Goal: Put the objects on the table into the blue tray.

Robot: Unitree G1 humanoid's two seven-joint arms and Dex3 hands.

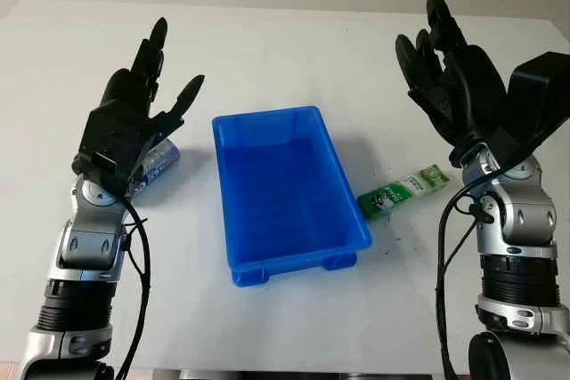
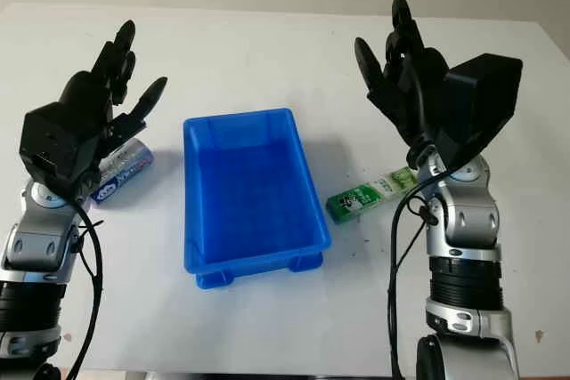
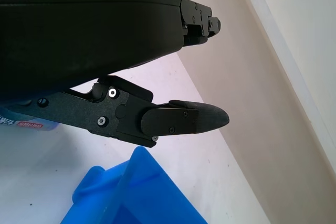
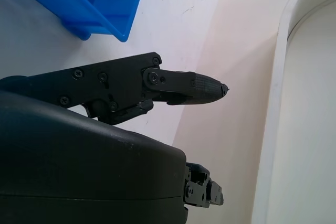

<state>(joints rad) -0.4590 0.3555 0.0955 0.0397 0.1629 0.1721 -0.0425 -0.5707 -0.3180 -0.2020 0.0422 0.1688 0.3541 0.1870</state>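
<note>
An empty blue tray point(image 1: 233, 135) stands in the middle of the white table. To its right lies a green and white packet point(image 1: 403, 190), flat on the table. A blue and white tube point(image 2: 125, 170) lies left of the tray, partly hidden by my left hand point(image 1: 150, 77). That hand is open and raised above the tube. Over the green packet my right hand point(image 1: 436, 46) is held up, open, holding nothing. A corner of the tray point(image 3: 126, 192) and the tube's end point(image 3: 26, 124) appear in the left wrist view.
The white table point(image 1: 294, 51) stretches back behind the tray. Its front edge runs well short of the tray's near side. A pale wall point(image 4: 304, 103) rises beyond the table's far edge.
</note>
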